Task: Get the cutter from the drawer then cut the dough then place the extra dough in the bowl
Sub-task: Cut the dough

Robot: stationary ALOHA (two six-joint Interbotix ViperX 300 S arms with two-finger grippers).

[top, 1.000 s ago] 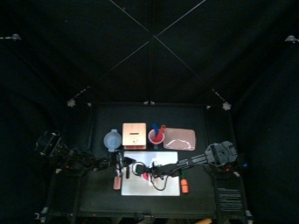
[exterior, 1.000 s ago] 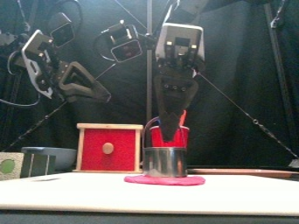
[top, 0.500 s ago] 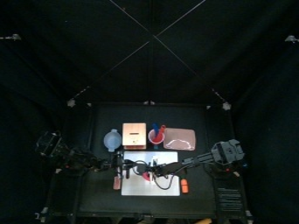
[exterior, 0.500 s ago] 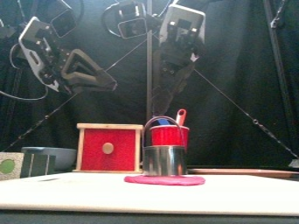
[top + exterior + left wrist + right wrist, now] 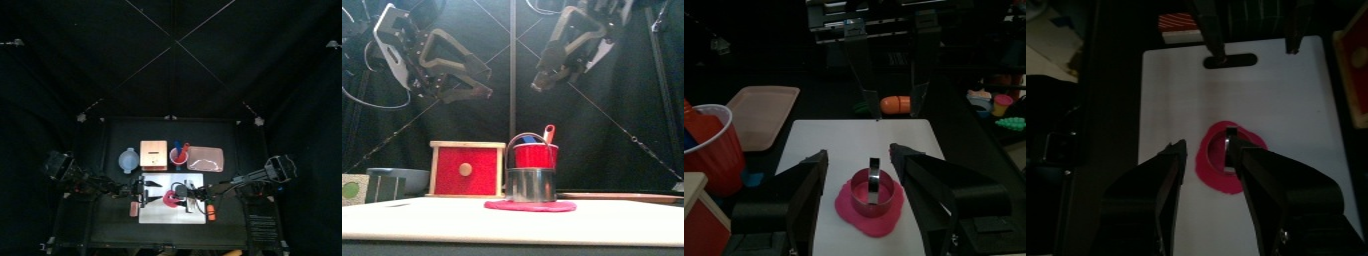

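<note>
The round metal cutter (image 5: 532,184) stands on the flat red dough (image 5: 531,206) on the white cutting board (image 5: 158,205), free of both grippers. In the left wrist view, the cutter (image 5: 874,181) and dough (image 5: 871,205) lie just beyond my open left gripper (image 5: 858,153). My right gripper (image 5: 1213,143) is open too, above the dough (image 5: 1227,168) and the cutter (image 5: 1235,150). In the front view the left gripper (image 5: 460,80) and the right gripper (image 5: 559,62) hang high above the board. The blue-grey bowl (image 5: 127,158) sits at the back left.
The wooden box (image 5: 468,170), its red drawer front flush, stands behind the board on the left. A red cup with toy knives (image 5: 535,153) is behind the cutter, and the pink tray (image 5: 206,158) lies at the back right. An orange toy lies off the board's right end, a reddish block off the left.
The right gripper has risen from the cutter and drawn back to the right. The left gripper has opened wide and lifted. The cutter stays standing on the dough.
</note>
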